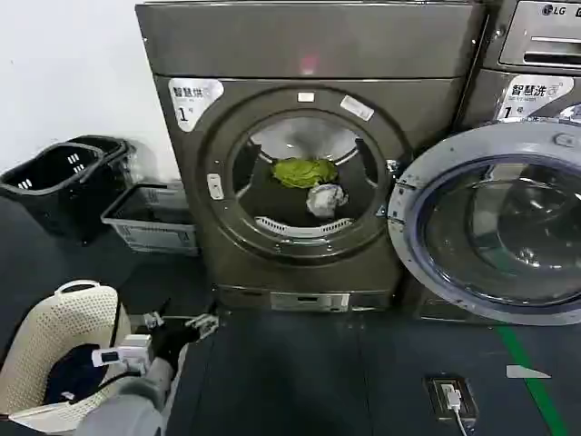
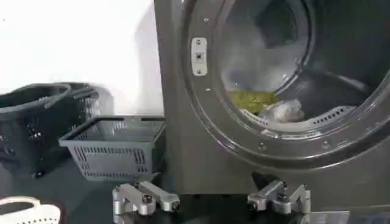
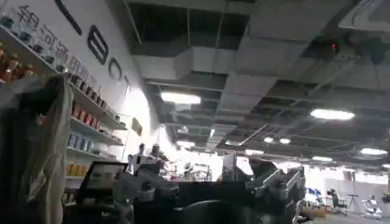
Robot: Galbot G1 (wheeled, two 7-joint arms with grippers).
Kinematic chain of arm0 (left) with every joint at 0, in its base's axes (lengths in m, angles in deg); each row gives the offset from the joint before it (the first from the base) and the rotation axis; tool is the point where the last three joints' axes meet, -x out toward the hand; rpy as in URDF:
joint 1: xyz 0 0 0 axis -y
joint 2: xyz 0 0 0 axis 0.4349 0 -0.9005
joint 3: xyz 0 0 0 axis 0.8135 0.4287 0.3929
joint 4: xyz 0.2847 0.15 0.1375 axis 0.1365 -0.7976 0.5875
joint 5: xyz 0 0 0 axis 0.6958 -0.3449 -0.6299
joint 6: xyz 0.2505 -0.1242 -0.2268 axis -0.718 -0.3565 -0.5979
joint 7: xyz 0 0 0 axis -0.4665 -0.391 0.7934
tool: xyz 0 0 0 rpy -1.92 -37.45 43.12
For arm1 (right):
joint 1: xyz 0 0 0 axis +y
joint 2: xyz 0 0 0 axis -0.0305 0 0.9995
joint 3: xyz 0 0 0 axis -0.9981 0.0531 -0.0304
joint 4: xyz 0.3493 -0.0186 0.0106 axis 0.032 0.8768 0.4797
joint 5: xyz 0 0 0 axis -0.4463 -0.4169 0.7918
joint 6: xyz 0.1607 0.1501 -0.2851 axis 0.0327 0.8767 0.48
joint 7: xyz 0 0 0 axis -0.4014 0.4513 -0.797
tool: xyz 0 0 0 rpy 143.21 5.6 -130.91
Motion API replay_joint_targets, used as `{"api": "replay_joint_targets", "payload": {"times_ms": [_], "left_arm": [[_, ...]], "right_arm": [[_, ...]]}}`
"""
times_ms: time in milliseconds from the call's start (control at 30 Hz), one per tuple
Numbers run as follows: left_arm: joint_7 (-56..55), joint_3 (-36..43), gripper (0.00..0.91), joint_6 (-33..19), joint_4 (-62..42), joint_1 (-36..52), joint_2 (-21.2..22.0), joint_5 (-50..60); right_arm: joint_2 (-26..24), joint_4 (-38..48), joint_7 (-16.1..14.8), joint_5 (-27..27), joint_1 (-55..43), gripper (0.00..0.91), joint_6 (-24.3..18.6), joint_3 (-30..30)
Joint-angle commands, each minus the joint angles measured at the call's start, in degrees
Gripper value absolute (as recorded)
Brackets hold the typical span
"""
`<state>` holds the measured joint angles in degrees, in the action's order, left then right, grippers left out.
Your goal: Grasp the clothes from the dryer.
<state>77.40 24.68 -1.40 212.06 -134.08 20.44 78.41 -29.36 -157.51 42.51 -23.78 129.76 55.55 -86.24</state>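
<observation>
The dryer (image 1: 309,54) stands straight ahead with its round door (image 1: 495,222) swung open to the right. Inside the drum lie the clothes: a lime-green bundle (image 1: 304,171) at the back and a smaller white-grey bundle (image 1: 325,200) in front of it. The left wrist view looks into the porthole at the green bundle (image 2: 251,99) and the white-grey bundle (image 2: 283,111). My left gripper (image 1: 177,325) is held well above the floor, left of the dryer's base, open and empty (image 2: 212,204). My right gripper (image 3: 210,195) points up at a ceiling, open, holding nothing.
A white woven basket (image 1: 54,336) holding dark navy cloth sits by my left arm. A grey crate (image 1: 150,218) and black baskets (image 1: 64,177) stand left of the dryer. An LG machine (image 1: 536,54) is at the right; a floor socket (image 1: 451,397) and green tape (image 1: 536,381) lie below the door.
</observation>
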Motion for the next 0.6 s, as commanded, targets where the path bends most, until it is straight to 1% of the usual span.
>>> {"api": "replay_joint_targets", "payload": {"times_ms": [33, 67, 167, 433, 600], "left_arm": [[-0.1, 0.0, 0.907, 2.8, 0.0, -0.2, 0.0, 0.0], [0.0, 0.0, 0.907, 2.8, 0.0, -0.2, 0.0, 0.1], [0.0, 0.1, 0.907, 2.8, 0.1, -0.5, 0.0, 0.4], [0.1, 0.4, 0.907, 2.8, 0.7, -0.8, 0.2, 1.6], [0.1, 0.7, 0.907, 2.8, 1.4, -1.1, 0.4, 2.1]], "right_arm": [[-0.1, 1.9, 1.8, -1.8, 0.1, 0.907, -6.5, 1.1], [0.1, 1.9, 1.8, -1.9, 0.1, 0.907, -6.0, 1.1], [0.3, 1.9, 2.3, -2.5, 0.0, 0.907, -6.5, 1.2], [0.2, 2.2, 3.7, -3.1, -0.4, 0.907, -5.9, 1.6], [0.2, 2.4, 3.9, -3.3, -0.4, 0.907, -5.8, 1.8]]}}
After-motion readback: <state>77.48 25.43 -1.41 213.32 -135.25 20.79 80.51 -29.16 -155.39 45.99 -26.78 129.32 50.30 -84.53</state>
